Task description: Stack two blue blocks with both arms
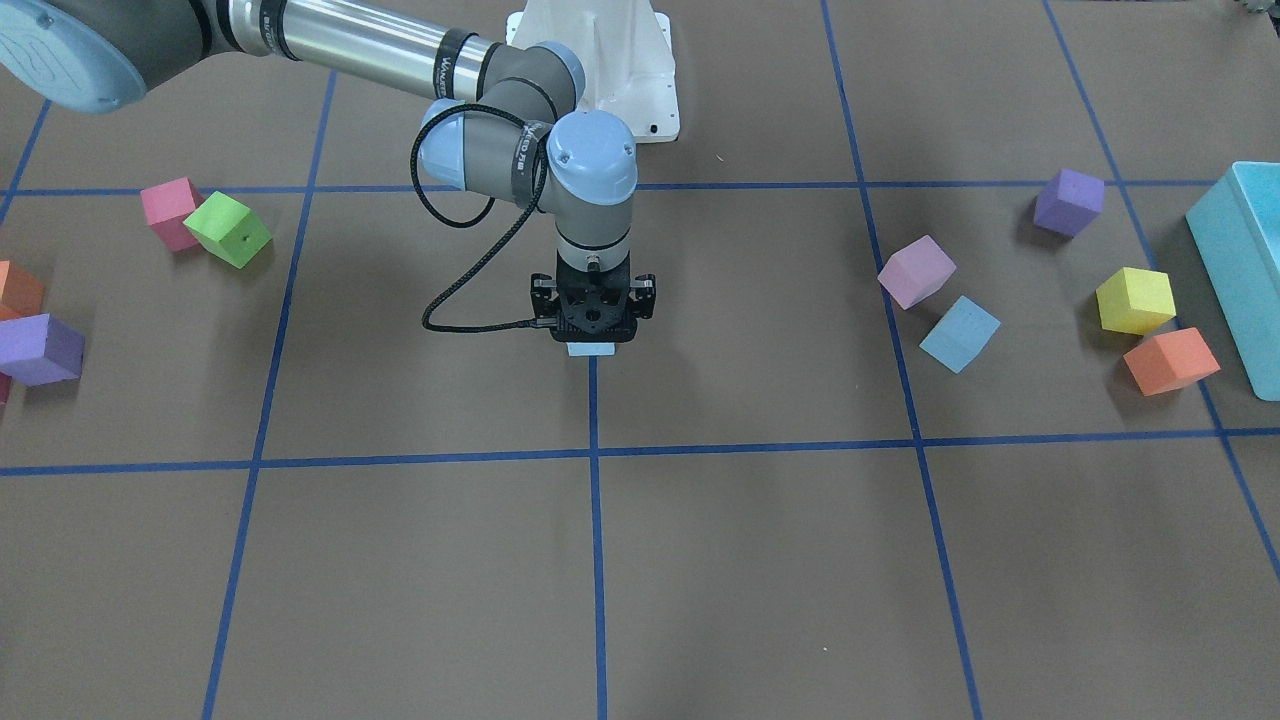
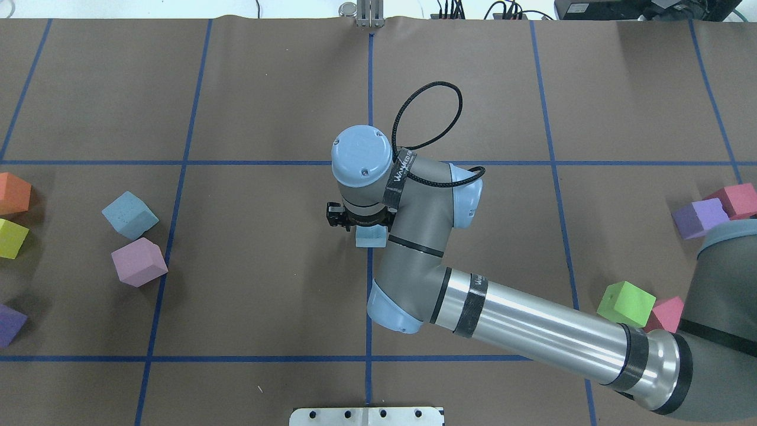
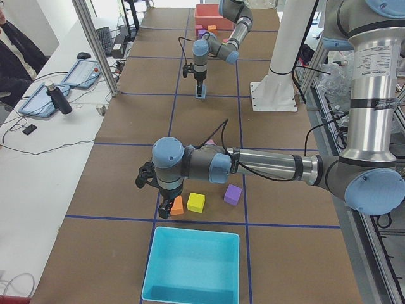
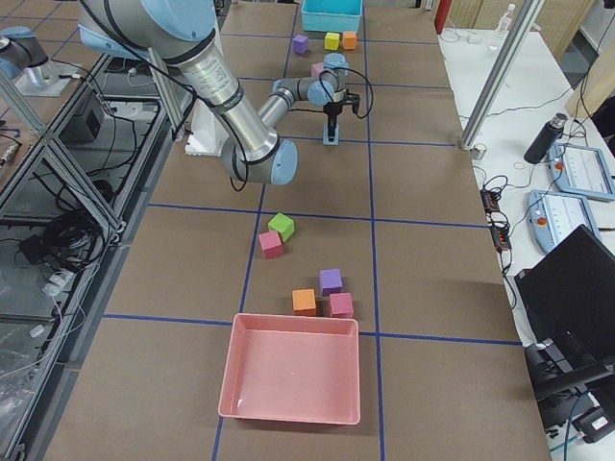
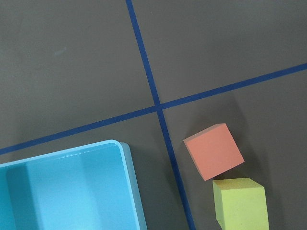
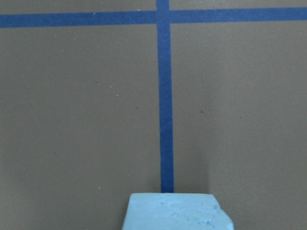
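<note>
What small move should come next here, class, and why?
Probably shift the left pincer toward the speckled blue block. The right pincer seems to be letting go of a blue block at the table's middle, while the left wrist view shows only an orange cube, a yellow cube and the teal bin.

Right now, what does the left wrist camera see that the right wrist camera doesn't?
Only the left wrist view shows a corner of a teal tray, and an orange cube and a yellow cube close together, across a strip of blue tape from the tray. Only the right wrist view shows one pale blue block at the bottom edge, covering the end of a blue tape strip. Both show the brown table crossed by blue tape.
</note>
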You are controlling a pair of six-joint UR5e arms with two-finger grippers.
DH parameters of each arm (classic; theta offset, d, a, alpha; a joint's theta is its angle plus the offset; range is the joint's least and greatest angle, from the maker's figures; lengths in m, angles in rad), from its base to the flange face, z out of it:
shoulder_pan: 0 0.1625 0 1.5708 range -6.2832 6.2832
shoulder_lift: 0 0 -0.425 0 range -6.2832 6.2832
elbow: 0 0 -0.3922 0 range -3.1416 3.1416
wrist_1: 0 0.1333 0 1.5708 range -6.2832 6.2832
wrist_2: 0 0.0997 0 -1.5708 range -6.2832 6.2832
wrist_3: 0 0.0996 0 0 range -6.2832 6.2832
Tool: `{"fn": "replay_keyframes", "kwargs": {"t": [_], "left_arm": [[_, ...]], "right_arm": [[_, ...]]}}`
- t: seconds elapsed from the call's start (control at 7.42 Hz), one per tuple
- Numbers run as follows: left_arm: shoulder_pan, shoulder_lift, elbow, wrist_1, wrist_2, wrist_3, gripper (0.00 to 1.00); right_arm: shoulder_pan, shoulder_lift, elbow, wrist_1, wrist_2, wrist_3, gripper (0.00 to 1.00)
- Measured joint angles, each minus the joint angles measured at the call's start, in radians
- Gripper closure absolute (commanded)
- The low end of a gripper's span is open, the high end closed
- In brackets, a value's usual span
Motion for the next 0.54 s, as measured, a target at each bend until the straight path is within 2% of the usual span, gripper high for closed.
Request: {"fn": "replay_keyframes", "kwargs": {"t": [0.27, 0.54], "left_arm": [[0.000, -0.001, -0.003, -0.001, 0.000, -0.001, 0.02], [0.000, -0.015, -0.010, -0.002, 0.001, -0.001, 0.02]], "right_arm": [[0.027, 0.000, 0.048, 0.016, 0.006, -0.004, 0.00], [0.123, -0.012, 0.143, -0.047, 0.070, -0.041, 0.00]]}}
